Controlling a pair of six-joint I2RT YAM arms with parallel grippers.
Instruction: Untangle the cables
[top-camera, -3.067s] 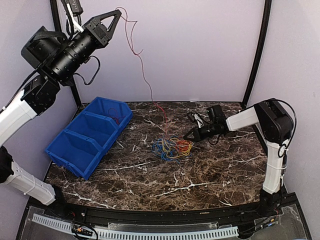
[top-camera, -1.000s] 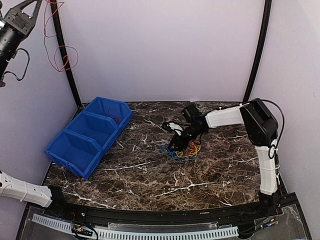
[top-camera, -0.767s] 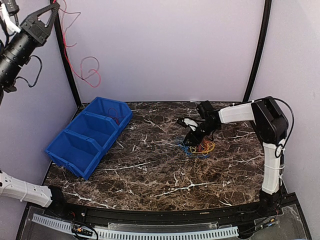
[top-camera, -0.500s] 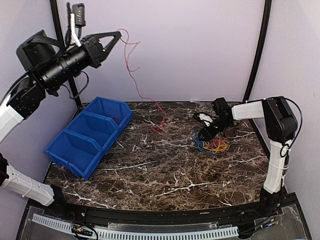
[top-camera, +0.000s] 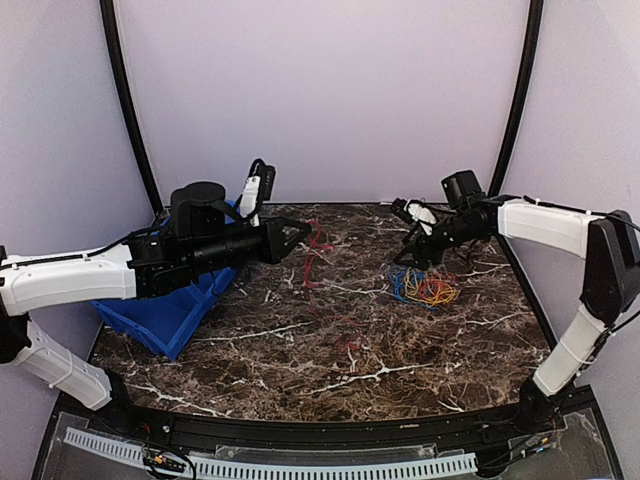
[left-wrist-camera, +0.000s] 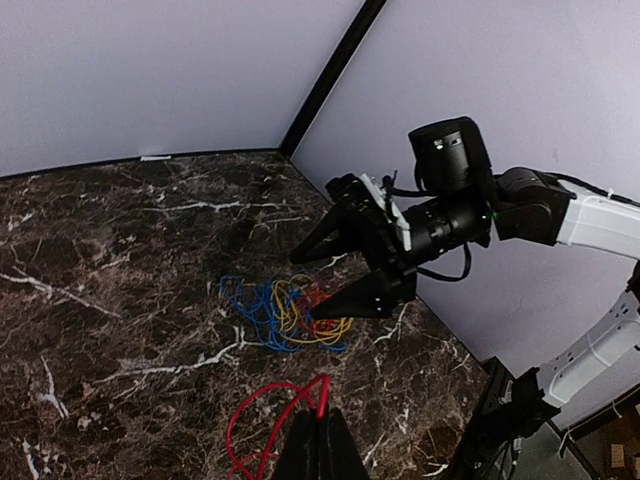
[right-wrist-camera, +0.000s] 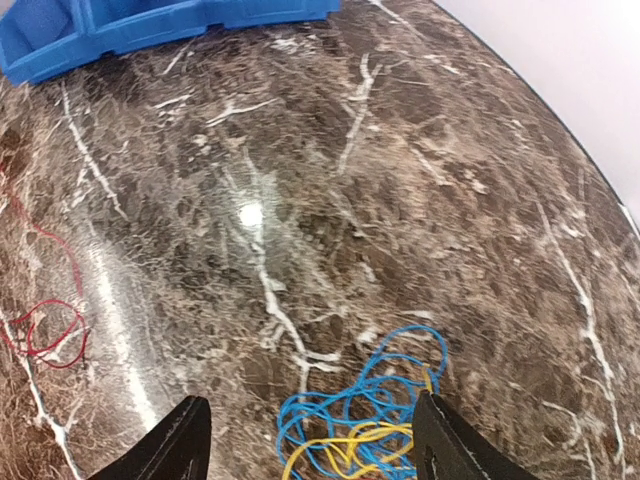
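My left gripper (left-wrist-camera: 320, 445) clamps the red cable (left-wrist-camera: 321, 397), clear of the tangle (left-wrist-camera: 275, 310); my right gripper (left-wrist-camera: 312, 287), wide, hovers above its unsorted blue and yellow.

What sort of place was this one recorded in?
Probably a lab robot test cell: a dark marble-patterned tabletop boxed in by plain pale walls and black frame poles, with a blue plastic divided bin on it.

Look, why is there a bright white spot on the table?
Right wrist view: that is light glare on the shiny table, not a mark. Top view: no glare, even light. Left wrist view: sharp, the red cable shows clearly.
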